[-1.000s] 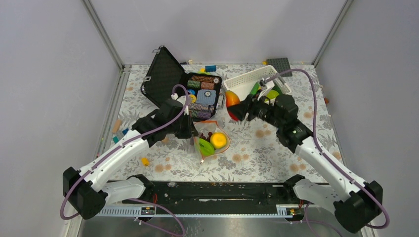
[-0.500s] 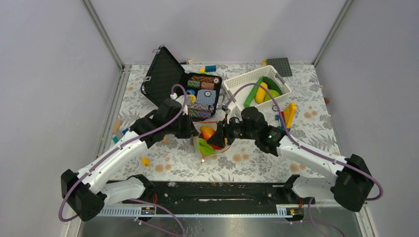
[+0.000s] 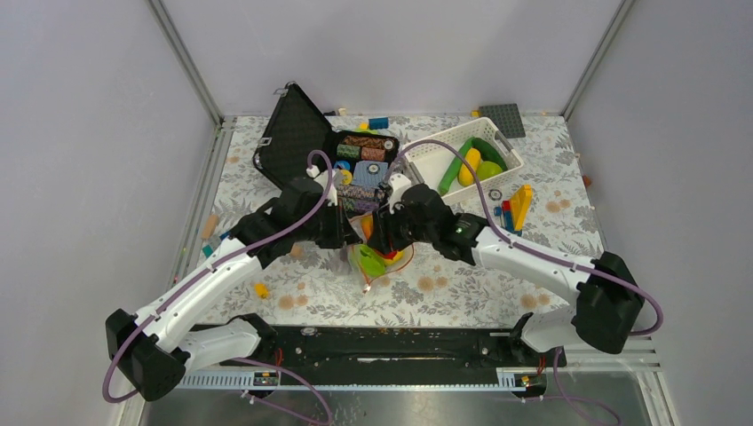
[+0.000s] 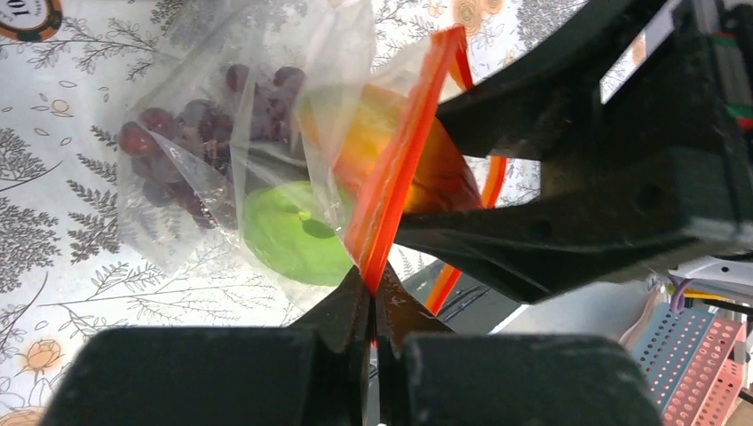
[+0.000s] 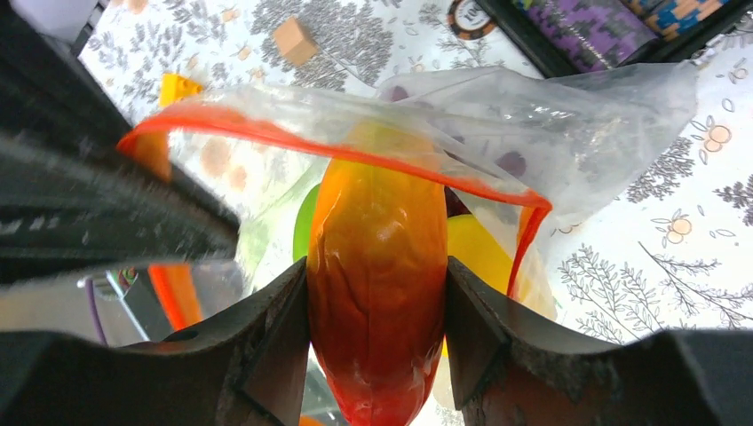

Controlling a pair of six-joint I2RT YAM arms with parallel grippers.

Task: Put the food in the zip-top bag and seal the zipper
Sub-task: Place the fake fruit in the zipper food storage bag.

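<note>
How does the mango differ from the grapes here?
The mango is one big smooth orange-red piece; the grapes are many small dark purple balls. The mango sits gripped between the right jaws at the bag's mouth; the grapes lie loose inside the bag. Both are toy food.

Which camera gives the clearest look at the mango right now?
Right wrist: the mango fills the frame, clamped in the right pincer at the zip-top bag mouth. Left wrist shows it blurred behind plastic; top view barely shows it.
</note>
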